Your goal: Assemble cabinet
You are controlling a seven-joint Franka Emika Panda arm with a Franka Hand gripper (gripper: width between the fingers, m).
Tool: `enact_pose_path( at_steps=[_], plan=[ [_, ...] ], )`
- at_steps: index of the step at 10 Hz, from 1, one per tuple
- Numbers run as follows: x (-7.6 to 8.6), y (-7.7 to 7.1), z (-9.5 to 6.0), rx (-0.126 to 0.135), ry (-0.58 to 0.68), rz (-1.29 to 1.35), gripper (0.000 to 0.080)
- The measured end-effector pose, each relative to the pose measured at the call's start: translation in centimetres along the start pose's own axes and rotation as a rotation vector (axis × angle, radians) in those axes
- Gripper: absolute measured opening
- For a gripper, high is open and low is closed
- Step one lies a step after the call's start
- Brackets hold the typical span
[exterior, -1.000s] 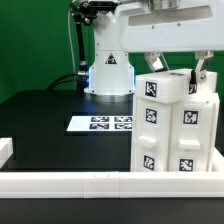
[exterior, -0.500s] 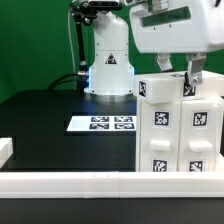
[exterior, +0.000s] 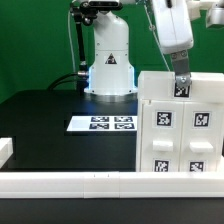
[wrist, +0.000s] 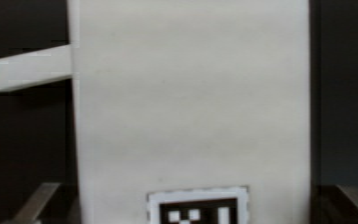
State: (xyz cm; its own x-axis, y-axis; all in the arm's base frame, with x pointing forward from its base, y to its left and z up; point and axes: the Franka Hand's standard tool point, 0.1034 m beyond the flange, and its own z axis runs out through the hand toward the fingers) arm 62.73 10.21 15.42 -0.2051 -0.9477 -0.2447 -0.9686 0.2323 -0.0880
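The cabinet (exterior: 180, 125) is a big white boxy body with several black-and-white tags on its front. It stands on the black table at the exterior view's right, against the front rail. My gripper (exterior: 181, 84) comes down from above onto the cabinet's top edge, one finger beside a tag there. In the wrist view the white cabinet wall (wrist: 194, 100) fills the middle, with a tag near its end. My gripper (wrist: 194, 205) straddles that wall, with dark fingers (wrist: 44, 200) tight on either side. It is shut on the cabinet.
The marker board (exterior: 102, 123) lies flat on the table in front of the robot base (exterior: 108, 62). A long low white border rail (exterior: 70, 182) runs along the front edge, with a short white end piece (exterior: 5, 150) at the exterior view's left.
My gripper has turned. The cabinet has turned with it, from angled to facing the camera squarely.
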Motion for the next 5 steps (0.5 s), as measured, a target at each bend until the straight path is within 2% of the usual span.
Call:
enact_pose_path(
  at_steps=[4, 5],
  plan=[
    [-0.06, 0.04, 0.01, 0.0, 0.003, 0.019, 0.0554],
    [-0.17, 0.07, -0.01, 0.0, 0.003, 0.014, 0.063]
  ],
)
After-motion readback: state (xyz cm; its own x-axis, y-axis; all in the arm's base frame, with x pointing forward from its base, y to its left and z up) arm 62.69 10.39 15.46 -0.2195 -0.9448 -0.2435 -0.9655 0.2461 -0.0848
